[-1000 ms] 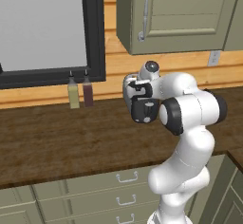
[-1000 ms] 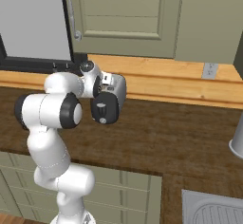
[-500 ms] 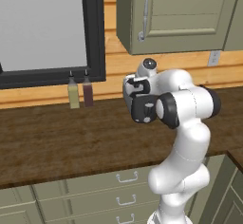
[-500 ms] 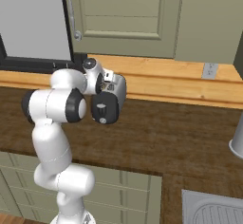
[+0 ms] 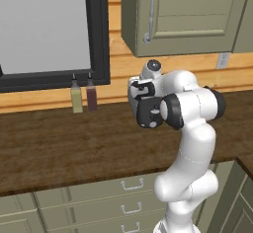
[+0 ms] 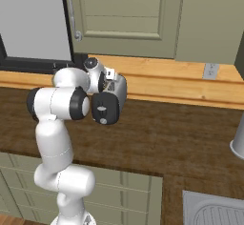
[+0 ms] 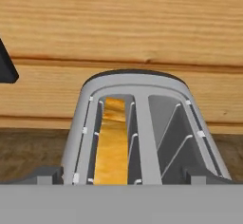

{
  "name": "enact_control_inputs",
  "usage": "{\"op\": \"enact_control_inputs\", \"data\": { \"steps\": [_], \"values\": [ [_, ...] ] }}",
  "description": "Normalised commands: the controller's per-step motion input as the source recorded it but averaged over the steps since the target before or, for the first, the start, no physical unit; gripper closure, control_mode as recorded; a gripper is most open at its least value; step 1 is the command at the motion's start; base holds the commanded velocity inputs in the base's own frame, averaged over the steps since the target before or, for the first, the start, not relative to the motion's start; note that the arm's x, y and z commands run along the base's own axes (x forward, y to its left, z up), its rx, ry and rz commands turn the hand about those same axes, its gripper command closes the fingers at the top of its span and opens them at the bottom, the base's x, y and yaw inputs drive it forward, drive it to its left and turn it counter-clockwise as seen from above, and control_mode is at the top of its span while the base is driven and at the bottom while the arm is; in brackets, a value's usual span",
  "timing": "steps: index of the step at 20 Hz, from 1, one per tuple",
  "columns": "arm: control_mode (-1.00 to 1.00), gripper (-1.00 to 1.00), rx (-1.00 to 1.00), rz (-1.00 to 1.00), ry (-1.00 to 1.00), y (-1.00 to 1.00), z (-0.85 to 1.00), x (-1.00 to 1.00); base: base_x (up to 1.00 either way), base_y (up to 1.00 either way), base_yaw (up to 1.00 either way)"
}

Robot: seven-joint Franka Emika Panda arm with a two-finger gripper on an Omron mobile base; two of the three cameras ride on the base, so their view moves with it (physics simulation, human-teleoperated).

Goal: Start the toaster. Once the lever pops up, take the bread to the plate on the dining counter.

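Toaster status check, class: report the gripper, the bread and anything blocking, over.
Gripper open above the toaster. Bread sits in the left slot as the hand view shows it, other slot empty. Nothing between hand and slots.

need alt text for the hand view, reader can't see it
Close view down onto a silver-grey two-slot toaster, with a slice of golden-tan bread standing on edge in its left slot and the right slot empty. Behind it runs a light wood plank wall, with dark wood worktop at either side.
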Motion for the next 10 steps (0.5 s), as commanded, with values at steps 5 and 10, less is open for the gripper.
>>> {"op": "enact_control_inputs", "data": {
  "steps": [5, 10],
  "values": [
    [-1.0, 1.0, -0.01, 0.0, -0.07, 0.0, -0.12, 0.01, 0.0, 0.0, 0.0],
    [-1.0, 1.0, 0.0, 0.0, -0.1, 0.0, 0.0, -0.03, 0.0, 0.0, 0.0]
  ]
}}
